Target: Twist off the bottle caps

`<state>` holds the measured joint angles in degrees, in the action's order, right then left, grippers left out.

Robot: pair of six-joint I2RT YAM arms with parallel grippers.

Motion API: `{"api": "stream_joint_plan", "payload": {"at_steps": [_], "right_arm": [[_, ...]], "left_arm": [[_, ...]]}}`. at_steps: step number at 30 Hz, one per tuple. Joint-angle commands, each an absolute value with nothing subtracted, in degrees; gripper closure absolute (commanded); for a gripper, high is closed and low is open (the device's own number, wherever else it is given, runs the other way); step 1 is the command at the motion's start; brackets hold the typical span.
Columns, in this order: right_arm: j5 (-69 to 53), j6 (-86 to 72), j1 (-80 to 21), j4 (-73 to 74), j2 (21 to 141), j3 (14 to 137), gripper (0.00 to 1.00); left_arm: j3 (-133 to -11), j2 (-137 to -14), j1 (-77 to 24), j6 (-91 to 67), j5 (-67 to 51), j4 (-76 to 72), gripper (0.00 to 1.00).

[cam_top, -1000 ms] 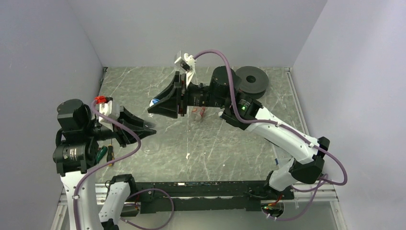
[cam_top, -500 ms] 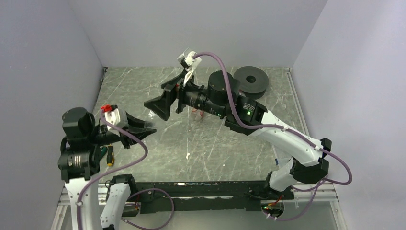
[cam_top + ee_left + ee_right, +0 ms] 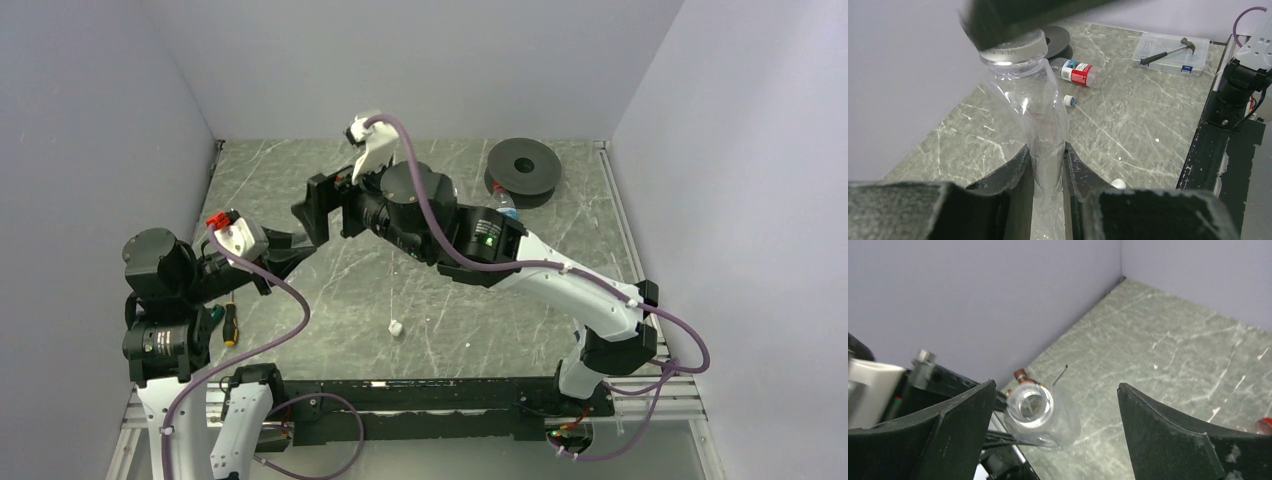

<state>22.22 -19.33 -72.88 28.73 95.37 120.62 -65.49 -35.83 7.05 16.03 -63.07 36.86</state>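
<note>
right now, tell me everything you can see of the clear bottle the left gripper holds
The clear bottle is plain transparent plastic, unlabelled, thin-walled, dented, apparently empty. The left gripper is shut on its lower body, a finger each side, holding it off the table, neck away from the wrist. No cap sits on the neck. The open right gripper straddles that end; contact is unclear.

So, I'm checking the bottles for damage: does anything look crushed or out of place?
The clear bottle is pinched narrow where the left hand clamps it. A red-labelled bottle lies on its side, a loose white cap beside it.
</note>
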Motion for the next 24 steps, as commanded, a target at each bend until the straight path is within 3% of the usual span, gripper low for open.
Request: {"api": "stream_joint_plan", "payload": {"at_steps": [1,6,13,15,16,17,18,19,24], "right_arm": [[19.9,-21.1,-72.9,24.2,91.6,114.4,0.08],[19.0,-20.0,-72.9,23.1,91.4,114.0,0.3],[16.7,-18.6,-72.7,22.6,93.2,113.8,0.79],[15.9,-17.7,-72.3,22.2,93.4,113.1,0.87],[15.8,-17.1,-72.1,21.9,93.4,112.5,0.91],[15.9,-16.5,-71.8,21.5,93.2,111.8,0.93],[16.0,-15.8,-71.4,21.3,93.1,111.1,0.95],[16.4,-15.2,-70.9,21.0,92.8,110.4,0.96],[19.5,-10.8,-68.1,18.0,89.6,104.5,0.97]], "left_arm": [[-65.8,-36.6,7.0,13.9,-63.1,34.0,1.0],[-66.3,-37.7,7.0,13.4,-65.8,34.5,1.0],[-67.0,-39.0,7.0,15.4,-69.4,38.3,1.0],[-67.3,-39.4,7.0,16.5,-70.7,40.1,0.97],[-67.5,-39.8,7.0,16.8,-71.2,41.0,0.87],[-67.6,-40.0,7.0,16.7,-71.3,41.8,0.66],[-67.7,-40.3,7.0,16.5,-71.5,42.6,0.25],[-67.7,-40.9,7.0,16.2,-71.8,43.2,0.04],[-68.8,-43.4,7.0,19.1,-68.3,50.0,0.01]]}}
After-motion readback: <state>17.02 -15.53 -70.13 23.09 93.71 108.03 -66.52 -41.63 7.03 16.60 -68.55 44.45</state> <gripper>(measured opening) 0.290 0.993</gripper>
